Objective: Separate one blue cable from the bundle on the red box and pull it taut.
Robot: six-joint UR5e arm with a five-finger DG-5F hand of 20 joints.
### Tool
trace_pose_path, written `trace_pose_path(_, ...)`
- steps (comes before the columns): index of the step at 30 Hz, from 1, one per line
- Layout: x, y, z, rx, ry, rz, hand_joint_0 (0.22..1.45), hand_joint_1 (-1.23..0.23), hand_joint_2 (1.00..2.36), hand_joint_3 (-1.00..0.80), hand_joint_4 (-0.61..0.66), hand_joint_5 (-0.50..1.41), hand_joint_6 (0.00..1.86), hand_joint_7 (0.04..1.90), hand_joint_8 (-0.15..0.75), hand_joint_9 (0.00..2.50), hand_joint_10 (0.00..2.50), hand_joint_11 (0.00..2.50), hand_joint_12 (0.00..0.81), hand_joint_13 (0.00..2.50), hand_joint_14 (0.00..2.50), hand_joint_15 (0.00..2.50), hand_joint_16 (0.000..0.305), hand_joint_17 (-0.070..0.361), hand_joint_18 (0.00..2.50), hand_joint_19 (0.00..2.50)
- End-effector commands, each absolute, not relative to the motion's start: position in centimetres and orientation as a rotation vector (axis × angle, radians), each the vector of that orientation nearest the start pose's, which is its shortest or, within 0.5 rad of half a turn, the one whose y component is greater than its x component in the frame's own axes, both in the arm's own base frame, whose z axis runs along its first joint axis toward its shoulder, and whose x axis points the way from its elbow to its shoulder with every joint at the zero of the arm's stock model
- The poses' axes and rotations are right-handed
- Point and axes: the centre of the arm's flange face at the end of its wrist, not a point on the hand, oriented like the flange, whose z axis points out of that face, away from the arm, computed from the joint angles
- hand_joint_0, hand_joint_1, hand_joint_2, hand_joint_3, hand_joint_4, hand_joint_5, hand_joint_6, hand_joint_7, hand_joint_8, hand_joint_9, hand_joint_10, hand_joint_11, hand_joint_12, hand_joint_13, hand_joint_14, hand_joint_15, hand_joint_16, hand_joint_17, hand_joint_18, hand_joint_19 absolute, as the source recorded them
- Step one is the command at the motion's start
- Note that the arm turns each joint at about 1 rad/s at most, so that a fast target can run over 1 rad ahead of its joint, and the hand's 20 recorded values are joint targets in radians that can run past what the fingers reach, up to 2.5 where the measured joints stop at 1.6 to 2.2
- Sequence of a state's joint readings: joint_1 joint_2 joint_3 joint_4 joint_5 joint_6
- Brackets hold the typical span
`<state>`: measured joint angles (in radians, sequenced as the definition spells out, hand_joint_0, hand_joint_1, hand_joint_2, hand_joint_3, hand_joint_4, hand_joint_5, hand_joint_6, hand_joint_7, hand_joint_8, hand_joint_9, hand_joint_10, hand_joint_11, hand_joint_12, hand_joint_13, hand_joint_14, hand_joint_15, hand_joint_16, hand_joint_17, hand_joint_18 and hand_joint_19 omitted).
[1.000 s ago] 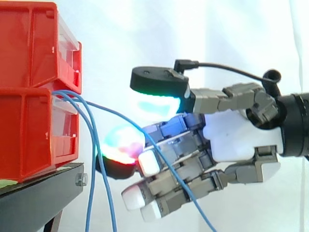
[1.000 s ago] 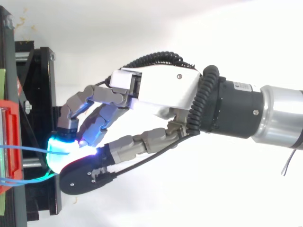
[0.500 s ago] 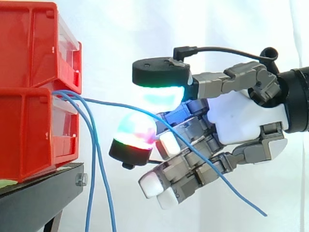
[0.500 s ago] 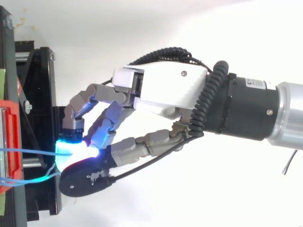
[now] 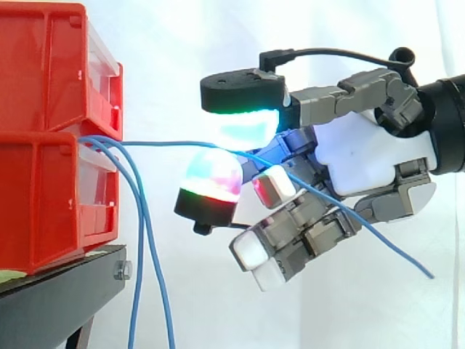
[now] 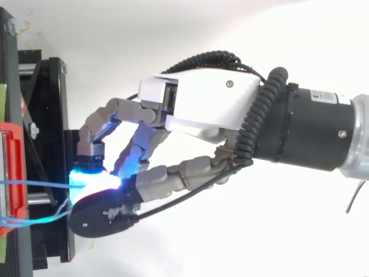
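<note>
The separated blue cable (image 5: pixel 167 144) leaves the front lip of the red box (image 5: pixel 43 196) and runs almost level to the hand (image 5: pixel 363 163). There it passes between the thumb pad (image 5: pixel 243 131) above and a glowing finger pad (image 5: pixel 212 177) below. Its free tail trails out past the palm toward the lower right. The fingers (image 5: pixel 270 254) are curled and clamped on this cable, the lower ones folded beneath it. The rest of the bundle (image 5: pixel 142 240) hangs straight down from the same lip, well apart from the held length. Compared with one second ago, the hand sits higher, and the span that sloped down to it is now close to horizontal with only a slight sag. On this evidence, separation is done and tensioning is nearly complete. The upper red bin (image 5: pixel 43 65) and the black stand (image 5: pixel 58 291) lie on the box side. Open room before the white curtain (image 5: pixel 182 43) lies on the arm side, so further retraction away from the box appears unobstructed. Under more pull, the thin cable may slip through the pads.
</note>
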<state>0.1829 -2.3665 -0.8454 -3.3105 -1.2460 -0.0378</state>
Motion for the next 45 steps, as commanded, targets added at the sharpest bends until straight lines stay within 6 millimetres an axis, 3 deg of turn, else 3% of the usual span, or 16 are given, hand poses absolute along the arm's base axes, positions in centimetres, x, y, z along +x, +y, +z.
trace_pose_path(1,77.6,-2.4,31.7,1.376,1.342,0.895,0.54,-0.58,1.01,-0.34,0.15,-0.07,0.9,0.9,0.231,1.23,0.02,0.54,0.352,0.87,0.02,0.52,0.054,0.122,0.53,0.55)
trace_pose_path(6,77.1,-2.2,32.3,1.385,1.369,0.877,0.52,-0.51,1.01,-0.41,0.16,-0.07,0.89,0.93,0.235,1.23,0.02,0.53,0.363,0.86,0.02,0.51,0.056,0.125,0.52,0.55)
trace_pose_path(13,76.9,-2.3,33.0,1.384,1.365,0.876,0.6,-0.72,1.02,-0.22,0.12,-0.05,0.89,0.96,0.234,1.26,0.02,0.55,0.347,0.92,0.02,0.52,0.053,0.12,0.64,0.52)
trace_pose_path(18,76.9,-2.2,33.3,1.386,1.366,0.873,0.61,-0.8,1.02,-0.14,0.11,-0.04,0.9,0.98,0.224,1.3,0.02,0.53,0.354,1.02,0.02,0.6,0.054,0.121,0.73,0.52)
trace_pose_path(23,77.0,-2.3,34.9,1.381,1.361,0.877,0.62,-0.83,1.02,-0.12,0.09,-0.03,0.9,1.01,0.223,1.31,0.02,0.52,0.351,1.04,0.02,0.61,0.053,0.12,0.75,0.54)
trace_pose_path(26,76.7,-2.4,35.1,1.389,1.373,0.863,0.57,-0.71,1.01,-0.19,0.07,-0.03,0.87,1.03,0.23,1.34,0.02,0.48,0.379,1.04,0.02,0.56,0.06,0.136,0.75,0.53)
trace_pose_path(28,76.5,-2.4,35.0,1.397,1.389,0.851,0.55,-0.5,1.01,-0.3,0.09,-0.04,0.84,1.02,0.235,1.3,0.02,0.45,0.381,0.96,0.02,0.53,0.06,0.134,0.65,0.57)
trace_pose_path(32,76.4,-2.6,35.0,1.403,1.396,0.843,0.54,-0.39,1.01,-0.33,0.11,-0.05,0.83,1.01,0.215,1.24,0.02,0.47,0.364,0.9,0.02,0.55,0.054,0.122,0.56,0.6)
trace_pose_path(34,76.4,-2.6,35.0,1.402,1.395,0.844,0.57,-0.52,1.02,-0.23,0.16,-0.06,0.85,1.01,0.253,1.25,0.02,0.5,0.389,0.91,0.02,0.54,0.058,0.131,0.6,0.58)
trace_pose_path(38,76.4,-2.6,35.1,1.401,1.393,0.846,0.58,-0.64,1.01,-0.12,0.19,-0.06,0.88,1.02,0.291,1.24,0.02,0.52,0.424,0.95,0.02,0.53,0.067,0.151,0.71,0.54)
trace_pose_path(42,76.4,-2.6,35.1,1.401,1.393,0.846,0.62,-0.81,1.01,-0.04,0.11,-0.07,0.91,1.03,0.278,1.21,0.02,0.58,0.415,0.95,0.02,0.54,0.066,0.148,0.73,0.51)
trace_pose_path(45,76.4,-2.5,35.0,1.401,1.396,0.845,0.63,-0.82,1.01,-0.03,0.07,-0.07,0.93,0.95,0.277,1.23,0.02,0.6,0.402,0.96,0.02,0.54,0.065,0.146,0.75,0.52)
